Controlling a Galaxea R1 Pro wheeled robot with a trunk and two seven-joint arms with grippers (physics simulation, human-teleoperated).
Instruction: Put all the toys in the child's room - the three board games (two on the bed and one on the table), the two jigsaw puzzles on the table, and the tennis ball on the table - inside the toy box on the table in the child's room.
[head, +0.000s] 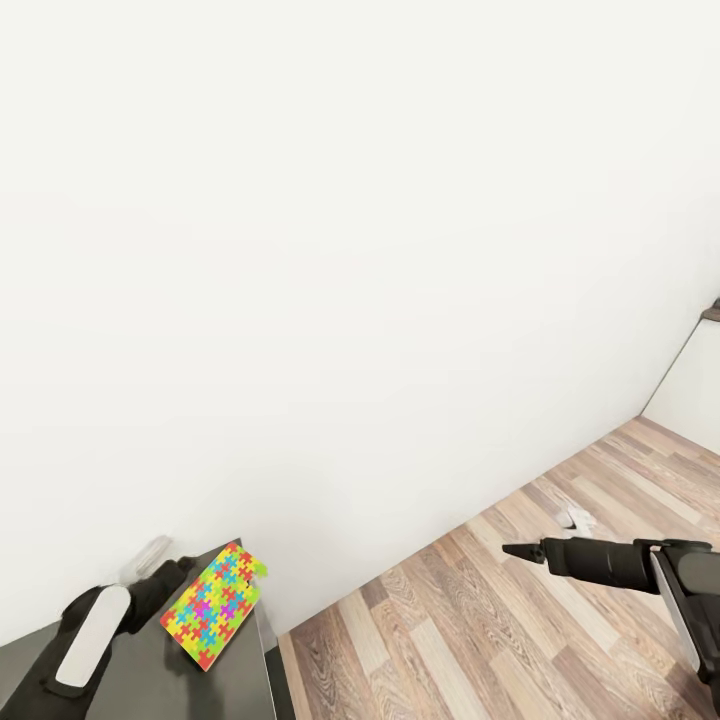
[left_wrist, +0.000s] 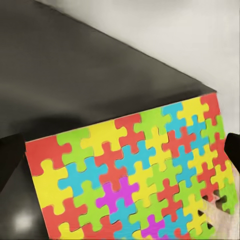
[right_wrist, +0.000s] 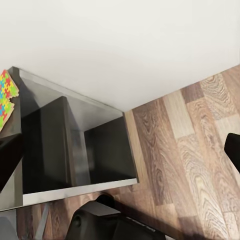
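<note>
Down in the near left corner of the head view sits the left arm, black with a white patch, reaching forward over the dark grey cabinet (head: 150, 680). At its tip the left gripper (head: 190, 585) is open near the jigsaw puzzle (head: 213, 606). That puzzle is a flat box covered in bright yellow, blue, pink and green puzzle shapes. It lies flat on the cabinet top. Far off on the other side, the right arm stretches out level over the wood floor (head: 480, 630). Its right gripper (head: 520, 550) points toward the wall, with its thin black fingers wide apart. It is open, and nothing shows between the fingers.

Close up in the left wrist view, the puzzle (left_wrist: 135, 175) is big and bright. Red, yellow, green, blue and pink pieces lock together all over it. It sits right between the two black fingers (left_wrist: 232, 150), one at each side of it. Behind it are the dark cabinet top (left_wrist: 75, 75) and the pale wall.

From the right wrist view, the cabinet (right_wrist: 75, 145) shows open dark shelves beside the wood floor. A small corner of the puzzle (right_wrist: 6, 95) peeks over the cabinet top. Black finger (right_wrist: 233, 150) edges show at the sides, well apart from the puzzle.
</note>
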